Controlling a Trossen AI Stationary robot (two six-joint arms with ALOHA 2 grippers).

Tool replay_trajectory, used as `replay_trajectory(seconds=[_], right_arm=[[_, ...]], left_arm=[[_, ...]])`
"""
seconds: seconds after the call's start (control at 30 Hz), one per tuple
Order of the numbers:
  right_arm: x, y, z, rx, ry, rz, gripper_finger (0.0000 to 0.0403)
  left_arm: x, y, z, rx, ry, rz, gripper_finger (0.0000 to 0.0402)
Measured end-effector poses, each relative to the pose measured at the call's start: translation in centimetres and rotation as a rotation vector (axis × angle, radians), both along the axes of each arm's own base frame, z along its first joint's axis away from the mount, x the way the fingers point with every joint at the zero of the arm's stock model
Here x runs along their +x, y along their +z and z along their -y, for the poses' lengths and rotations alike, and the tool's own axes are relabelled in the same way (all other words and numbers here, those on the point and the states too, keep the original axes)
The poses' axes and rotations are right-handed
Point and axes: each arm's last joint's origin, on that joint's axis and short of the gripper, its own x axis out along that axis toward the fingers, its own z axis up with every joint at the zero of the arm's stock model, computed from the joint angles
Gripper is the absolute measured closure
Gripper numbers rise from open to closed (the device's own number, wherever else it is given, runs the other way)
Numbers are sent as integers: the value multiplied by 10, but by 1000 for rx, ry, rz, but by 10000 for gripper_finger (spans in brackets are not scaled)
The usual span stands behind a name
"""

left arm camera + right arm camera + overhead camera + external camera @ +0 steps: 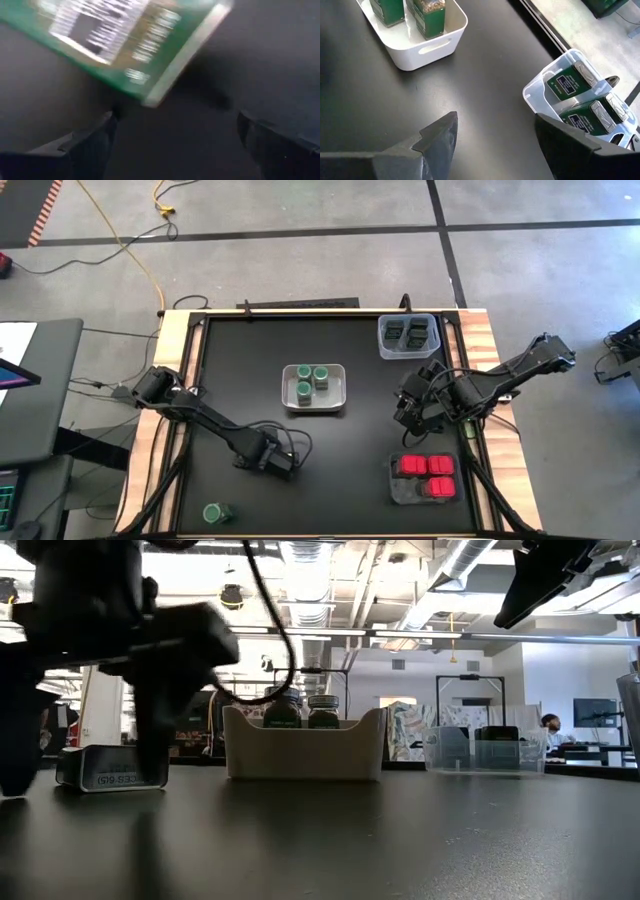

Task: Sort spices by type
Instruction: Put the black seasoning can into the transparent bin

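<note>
White tray [340, 402] holding three green-lidded jars [310, 379], clear bin [383, 340] with dark tins [408, 333]

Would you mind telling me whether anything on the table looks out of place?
Yes: one green-lidded jar sits alone near the front-left corner, away from the white tray holding the other three. A dark tin also lies loose by the left gripper.

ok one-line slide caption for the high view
Left gripper over the mat, right gripper open between the tin bin and red box tray; jar tray mid-table, one stray jar.
</note>
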Motion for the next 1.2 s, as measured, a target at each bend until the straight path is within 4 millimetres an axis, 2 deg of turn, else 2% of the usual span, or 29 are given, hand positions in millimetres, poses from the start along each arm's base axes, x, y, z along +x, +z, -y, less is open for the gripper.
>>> replay_trajectory(seconds=[0.2, 0.3, 0.4, 0.6, 0.9, 1.2], right_arm=[[0, 0, 0, -3, 5, -5, 108], [0, 0, 0, -4, 5, -5, 108], [0, 0, 0, -5, 6, -7, 108], [0, 0, 0, -16, 23, -22, 108], [0, 0, 0, -15, 21, -19, 108], [2, 0, 0, -7, 21, -2, 108]], left_arm=[[11, 3, 3, -1, 47, 131, 11], [10, 2, 0, 5, 45, 114, 12], [6, 1, -1, -21, 17, 47, 12], [-13, -2, -5, -52, -12, -192, 12], [-30, 0, -18, -12, -38, -415, 12], [-43, 6, -40, 151, 34, -589, 12]])
